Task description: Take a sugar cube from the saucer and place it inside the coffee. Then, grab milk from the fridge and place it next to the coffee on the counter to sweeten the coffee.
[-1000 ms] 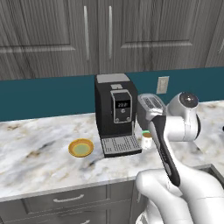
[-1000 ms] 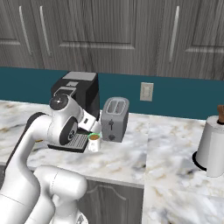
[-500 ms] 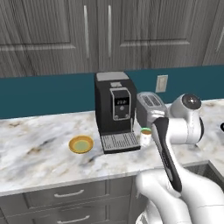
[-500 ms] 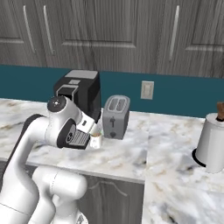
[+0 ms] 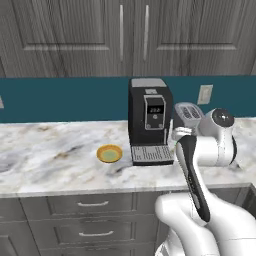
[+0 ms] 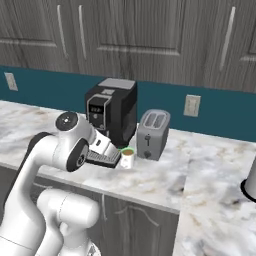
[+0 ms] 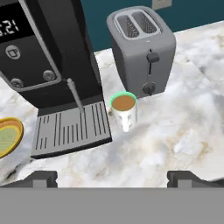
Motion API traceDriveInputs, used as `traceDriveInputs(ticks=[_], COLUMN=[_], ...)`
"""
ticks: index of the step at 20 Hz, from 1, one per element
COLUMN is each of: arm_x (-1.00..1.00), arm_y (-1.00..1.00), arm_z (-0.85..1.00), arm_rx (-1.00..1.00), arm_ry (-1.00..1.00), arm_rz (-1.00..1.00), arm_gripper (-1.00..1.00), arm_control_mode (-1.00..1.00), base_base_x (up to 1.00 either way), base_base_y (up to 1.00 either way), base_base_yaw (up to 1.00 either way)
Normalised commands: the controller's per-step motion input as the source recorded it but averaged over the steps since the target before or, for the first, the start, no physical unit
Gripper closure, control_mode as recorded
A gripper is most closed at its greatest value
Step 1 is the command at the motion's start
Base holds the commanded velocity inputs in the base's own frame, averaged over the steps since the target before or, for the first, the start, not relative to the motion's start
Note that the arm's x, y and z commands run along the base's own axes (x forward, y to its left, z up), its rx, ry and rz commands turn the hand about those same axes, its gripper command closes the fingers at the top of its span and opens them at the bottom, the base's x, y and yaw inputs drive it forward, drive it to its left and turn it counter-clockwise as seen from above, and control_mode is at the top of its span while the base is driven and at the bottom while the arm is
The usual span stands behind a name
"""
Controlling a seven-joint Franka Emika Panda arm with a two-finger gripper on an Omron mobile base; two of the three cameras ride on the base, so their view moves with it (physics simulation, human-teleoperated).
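Left base view: the saucer (image 5: 109,153) lies flat on the marble counter (image 5: 45,155), just left of the black coffee machine (image 5: 148,126) and apart from its drip tray. No sugar cube can be made out on it at this size. The silver toaster (image 5: 188,116) stands right of the machine, partly behind the white arm (image 5: 200,170), which rises from the lower right and hides the counter between machine and toaster. A wall socket (image 5: 204,93) sits on the teal backsplash, under grey wall cabinets (image 5: 135,37).

Right base view: the coffee (image 6: 127,157) stands upright on the counter, between the machine's drip tray and the toaster (image 6: 153,134), close to both but clear of them. The arm's upper joint covers the left part of the tray. A dark-based object (image 6: 250,181) shows at the right edge.

Hand view: the cup (image 7: 124,111) is upright with its mouth up, green rim around brown liquid, its handle turned toward the camera. The drip tray (image 7: 70,128) lies just to its left, the toaster just behind and to the right, its lever facing the cup. The saucer's yellow rim shows at the left edge. The gripper (image 7: 113,177) hangs above the counter on the near side of the cup, its two tips spread fully apart with nothing between them.
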Motion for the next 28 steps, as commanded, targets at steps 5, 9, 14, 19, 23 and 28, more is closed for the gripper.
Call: traceDriveInputs(ticks=[5, 9, 14, 19, 23, 28], arm_x=[0.0, 0.0, 0.0, 0.0, 0.0, 0.0], arm_y=[0.0, 0.0, 0.0, 0.0, 0.0, 0.0], arm_z=[0.0, 0.0, 0.0, 0.0, 0.0, 0.0], arm_rx=[0.0, 0.0, 0.0, 0.0, 0.0, 0.0], arm_ry=[0.0, 0.0, 0.0, 0.0, 0.0, 0.0], arm_rz=[0.0, 0.0, 0.0, 0.0, 0.0, 0.0], arm_gripper=[-1.0, -1.0, -1.0, -1.0, -1.0, -1.0], arm_control_mode=[1.0, 1.0, 1.0, 1.0, 1.0, 1.0], base_base_x=[-0.14, -0.19, -0.15, -0.04, 0.0, 0.24], base_base_y=[0.33, 0.34, 0.31, 0.29, 0.31, 0.36], base_base_yaw=[0.58, 0.74, 0.89, 0.97, 0.91, 0.69])
